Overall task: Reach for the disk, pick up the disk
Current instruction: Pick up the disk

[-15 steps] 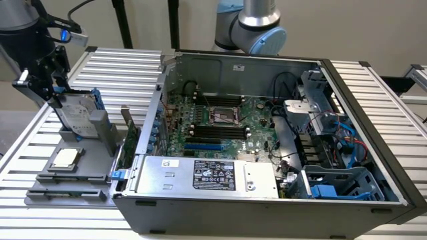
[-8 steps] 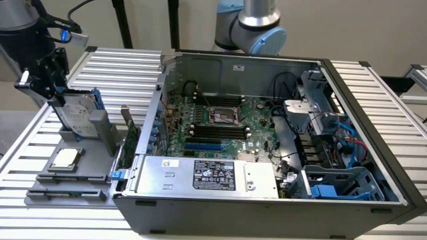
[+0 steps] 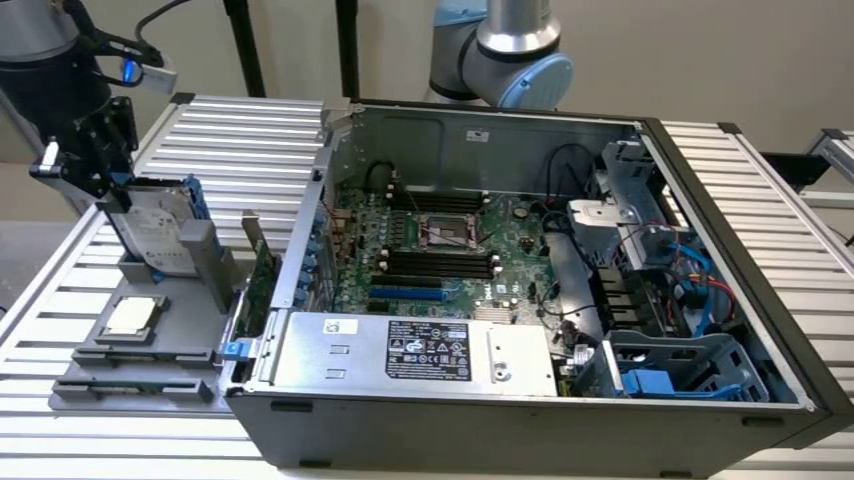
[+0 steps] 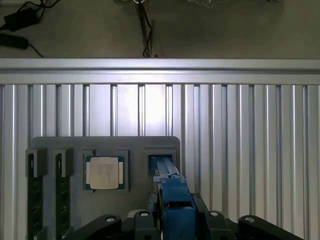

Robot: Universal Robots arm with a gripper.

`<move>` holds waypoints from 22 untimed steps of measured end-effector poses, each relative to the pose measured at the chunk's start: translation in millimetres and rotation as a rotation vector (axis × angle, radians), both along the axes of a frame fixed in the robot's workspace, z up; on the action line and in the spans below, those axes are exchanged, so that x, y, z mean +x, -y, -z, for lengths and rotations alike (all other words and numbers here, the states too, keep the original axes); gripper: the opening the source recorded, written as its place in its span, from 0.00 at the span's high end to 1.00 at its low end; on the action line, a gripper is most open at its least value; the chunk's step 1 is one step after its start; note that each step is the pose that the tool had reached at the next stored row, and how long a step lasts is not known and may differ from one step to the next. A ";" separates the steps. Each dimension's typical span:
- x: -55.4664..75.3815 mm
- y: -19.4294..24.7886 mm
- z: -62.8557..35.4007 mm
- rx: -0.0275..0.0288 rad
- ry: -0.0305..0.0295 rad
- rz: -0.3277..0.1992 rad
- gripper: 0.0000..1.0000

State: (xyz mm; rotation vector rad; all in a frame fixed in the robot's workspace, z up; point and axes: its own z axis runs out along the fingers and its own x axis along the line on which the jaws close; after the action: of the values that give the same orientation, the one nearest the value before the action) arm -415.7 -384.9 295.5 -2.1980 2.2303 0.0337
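The disk (image 3: pixel 158 228) stands upright and slightly tilted in a slot of the grey holder (image 3: pixel 80 388) at the exterior view's left; its silver face and blue carrier frame show. My black gripper (image 3: pixel 118 195) comes down onto its upper edge. In the wrist view the blue edge of the disk (image 4: pixel 172 187) runs from the holder's slot up between my fingers (image 4: pixel 153 202), which press against both sides with no gap. The disk's lower end still sits in the slot.
A square silver CPU chip (image 3: pixel 134 316) (image 4: pixel 104 172) lies in the holder beside the disk. Memory sticks (image 4: pixel 34 192) fill its other slots. The open computer case (image 3: pixel 534 250), with its silver power supply (image 3: pixel 414 350), stands close by on the ribbed aluminium table (image 3: pixel 781 190).
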 end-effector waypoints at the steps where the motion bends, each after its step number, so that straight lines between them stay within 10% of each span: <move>1: 0.1 0.0 0.0 0.0000 0.0000 0.000 0.62; 22: 0.2 5.9 0.6 -0.0002 -0.0001 0.009 0.67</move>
State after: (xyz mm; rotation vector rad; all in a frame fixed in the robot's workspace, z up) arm -415.5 -390.7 294.9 -2.1880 2.2402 0.0336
